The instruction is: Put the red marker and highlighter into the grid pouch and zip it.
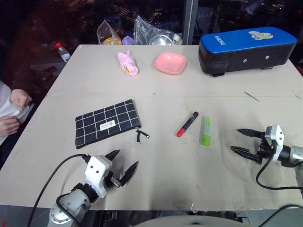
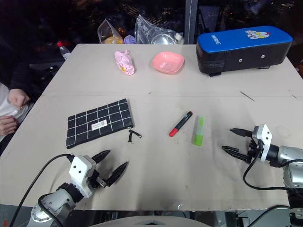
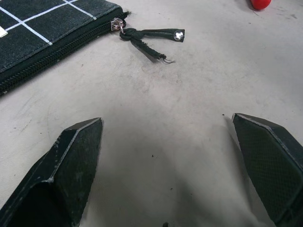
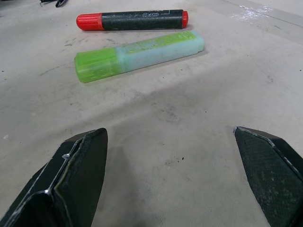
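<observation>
You are looking at the flat black fabric pouch with white grid lines (image 1: 107, 123) lying on the beige table (image 1: 156, 170), left of centre, with its knotted black zipper pull (image 1: 141, 135) trailing off its right corner onto bare table. In the left wrist view the pouch is running off the frame, so you are seeing just one corner and a stretch of zipper. The slim red marker with the black barrel (image 1: 187, 124) is lying at the table's middle, and the stubby pale-green highlighter with the bright green cap (image 1: 206, 130) is lying just beside it on the right, apart from it.

Your left gripper (image 1: 122, 166) is hanging over the near edge below the pouch, its two black fingers spread wide and pinching nothing. Your right gripper (image 1: 245, 141) is sitting to the right of the highlighter, pointing toward it, jaws likewise spread and empty.

At the far edge, the clear plastic bags (image 1: 137, 33) are fading into the dark background, and their contents are hard to make out. A person's hands (image 1: 14, 111) are being cut off at the left border.
</observation>
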Robot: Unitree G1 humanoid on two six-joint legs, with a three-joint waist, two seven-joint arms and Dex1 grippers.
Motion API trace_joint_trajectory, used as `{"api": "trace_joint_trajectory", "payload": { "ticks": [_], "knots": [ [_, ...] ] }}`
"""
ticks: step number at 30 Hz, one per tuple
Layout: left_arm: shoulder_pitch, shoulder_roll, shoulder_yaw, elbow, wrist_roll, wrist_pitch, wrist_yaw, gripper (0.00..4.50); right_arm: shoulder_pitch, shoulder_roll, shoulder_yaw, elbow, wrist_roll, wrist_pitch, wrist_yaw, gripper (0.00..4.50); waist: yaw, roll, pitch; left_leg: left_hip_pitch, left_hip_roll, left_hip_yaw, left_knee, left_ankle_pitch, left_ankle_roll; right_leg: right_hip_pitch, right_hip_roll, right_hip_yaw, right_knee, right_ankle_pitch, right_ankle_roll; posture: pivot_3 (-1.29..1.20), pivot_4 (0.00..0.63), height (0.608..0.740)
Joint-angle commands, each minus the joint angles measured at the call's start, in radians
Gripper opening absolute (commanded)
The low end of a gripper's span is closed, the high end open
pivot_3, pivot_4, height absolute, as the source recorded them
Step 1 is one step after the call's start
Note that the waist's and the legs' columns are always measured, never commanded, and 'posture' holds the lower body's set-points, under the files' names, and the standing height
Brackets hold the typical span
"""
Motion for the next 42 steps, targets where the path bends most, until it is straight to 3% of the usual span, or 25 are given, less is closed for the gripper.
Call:
{"api": "trace_joint_trajectory", "payload": {
  "ticks": [1,16,24,29,34,42],
  "knots": [
    [-0.004,0.010,0.005,-0.005,-0.001,-0.018,-0.013,4.48,-0.002,-0.001,-0.010,-0.014,0.013,-0.017,0.010,4.31,0.000,0.000,0.000,0.000,0.000,0.000,0.000,0.000,0.000,0.000,0.000,0.000,0.000,0.000,0.000,0.00,0.150,0.726],
    [-0.034,0.022,0.025,0.057,-0.014,-0.053,-0.062,4.48,0.031,0.004,-0.026,-0.031,0.027,-0.030,0.002,4.31,0.001,0.000,0.000,0.000,0.000,0.000,0.000,0.000,0.000,0.000,0.000,0.000,0.000,0.000,0.000,0.00,0.150,0.726],
    [-0.079,0.064,0.160,0.143,-0.086,-0.085,-0.112,4.48,0.011,0.042,0.000,-0.189,0.089,0.033,-0.009,4.31,-0.001,0.000,0.001,0.000,0.001,0.000,-0.001,0.000,0.000,-0.001,0.000,0.000,0.000,0.000,0.001,0.00,0.150,0.726],
    [-0.133,0.120,0.296,0.275,-0.124,-0.107,-0.144,4.48,-0.007,0.084,0.030,-0.350,0.136,0.123,-0.058,4.31,0.000,-0.001,0.002,-0.001,0.001,-0.001,-0.001,0.000,0.000,-0.002,0.000,0.000,0.000,0.000,0.000,0.00,0.150,0.726],
    [-0.217,0.267,0.430,0.565,-0.075,-0.238,-0.204,4.48,-0.035,0.123,0.079,-0.470,0.159,0.192,-0.101,4.31,0.000,-0.003,0.003,-0.002,0.001,-0.001,-0.002,0.000,0.000,-0.003,0.000,-0.001,0.000,0.001,-0.001,0.00,0.150,0.726],
    [-0.347,0.433,0.433,0.929,0.082,-0.506,-0.186,4.48,-0.049,0.125,0.088,-0.504,0.165,0.221,-0.116,4.31,0.000,-0.005,0.004,-0.002,-0.001,-0.001,-0.003,0.000,0.000,-0.004,-0.002,0.000,-0.002,0.001,-0.001,0.00,0.150,0.726]
  ]
}}
